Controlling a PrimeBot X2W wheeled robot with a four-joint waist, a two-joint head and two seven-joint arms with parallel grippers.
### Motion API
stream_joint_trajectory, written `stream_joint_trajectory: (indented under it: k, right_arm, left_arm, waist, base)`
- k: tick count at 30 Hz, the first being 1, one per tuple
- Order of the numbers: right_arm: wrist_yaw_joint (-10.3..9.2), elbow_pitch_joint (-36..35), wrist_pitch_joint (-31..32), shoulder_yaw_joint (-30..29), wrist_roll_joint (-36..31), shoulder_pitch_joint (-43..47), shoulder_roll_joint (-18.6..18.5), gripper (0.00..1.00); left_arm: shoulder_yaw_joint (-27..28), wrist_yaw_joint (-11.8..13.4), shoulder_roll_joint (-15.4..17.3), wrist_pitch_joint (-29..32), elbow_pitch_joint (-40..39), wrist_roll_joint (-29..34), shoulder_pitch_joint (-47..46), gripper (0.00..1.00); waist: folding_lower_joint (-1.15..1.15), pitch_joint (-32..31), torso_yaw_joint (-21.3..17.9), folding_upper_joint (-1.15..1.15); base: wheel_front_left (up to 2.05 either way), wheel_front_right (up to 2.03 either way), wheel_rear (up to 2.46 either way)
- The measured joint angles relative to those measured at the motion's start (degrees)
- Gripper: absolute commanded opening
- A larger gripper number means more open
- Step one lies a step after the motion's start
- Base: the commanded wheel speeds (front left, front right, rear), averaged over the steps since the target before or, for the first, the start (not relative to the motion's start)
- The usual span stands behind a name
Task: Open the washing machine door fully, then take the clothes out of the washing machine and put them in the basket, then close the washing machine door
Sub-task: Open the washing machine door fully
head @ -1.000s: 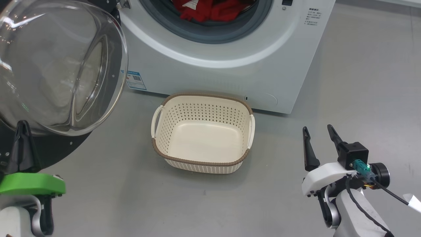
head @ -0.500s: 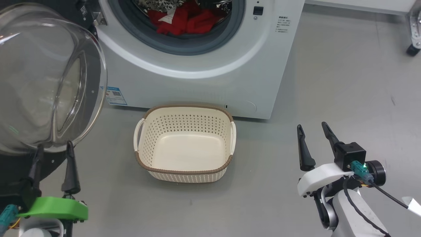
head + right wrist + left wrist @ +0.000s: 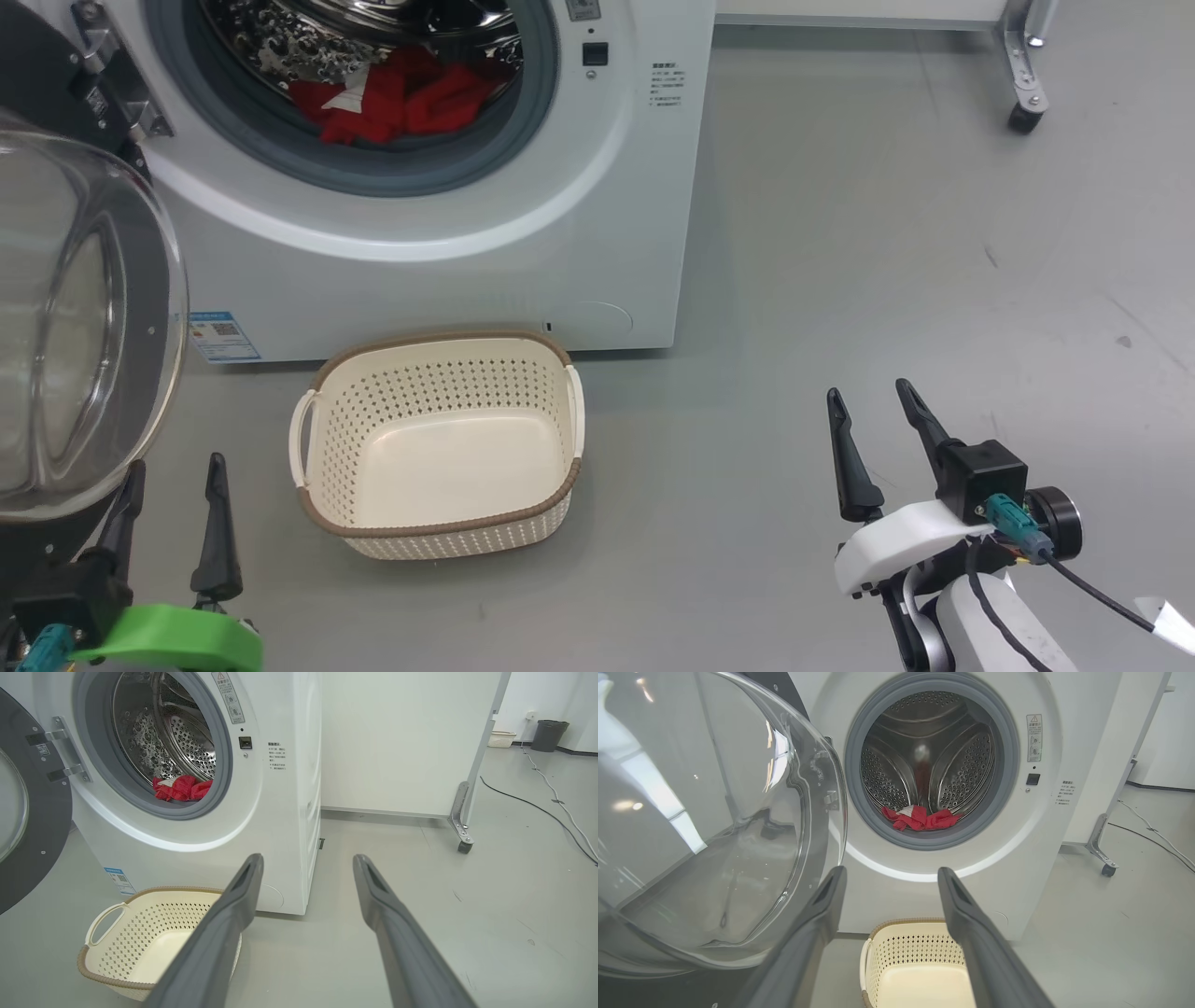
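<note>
Head view: the washing machine door [image 3: 84,327] is seen swung wide open at the left. The clothes [image 3: 392,103] are seen lying inside the washing machine [image 3: 448,271], at the front edge of the drum [image 3: 308,37] bottom, against the grey ring [image 3: 373,179]. The basket [image 3: 439,527] is set on the floor [image 3: 840,233] just before the machine's lower front edge. The left hand [image 3: 175,463] is held open just beside the door's lower rim, and the right hand [image 3: 867,389] is held open over bare floor, well apart from the basket; nothing is gripped by either.

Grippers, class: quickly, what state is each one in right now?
Left gripper: open, holding nothing.
Right gripper: open, holding nothing.
</note>
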Motion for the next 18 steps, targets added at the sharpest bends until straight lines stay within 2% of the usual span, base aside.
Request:
stream_joint_trajectory:
  k: [8, 18]
  right_arm:
    - [-0.13, -2.8, 0.0, -1.7, 0.0, 1.0, 0.1, 1.0]
    - [-0.2, -3.9, 0.0, -2.3, -0.2, 2.7, 0.2, 1.0]
  left_arm:
    - [-2.2, 0.0, -0.2, 0.0, -0.3, 2.0, 0.5, 1.0]
    - [-2.7, 0.0, -0.6, 0.0, -0.2, 2.4, 1.4, 1.0]
  waist:
    - [0.0, -0.7, -3.5, 0.0]
    - [0.0, -1.3, -3.0, 0.0]
  base:
    - [0.0, 0.0, 0.0]
    - [0.0, 0.0, 0.0]
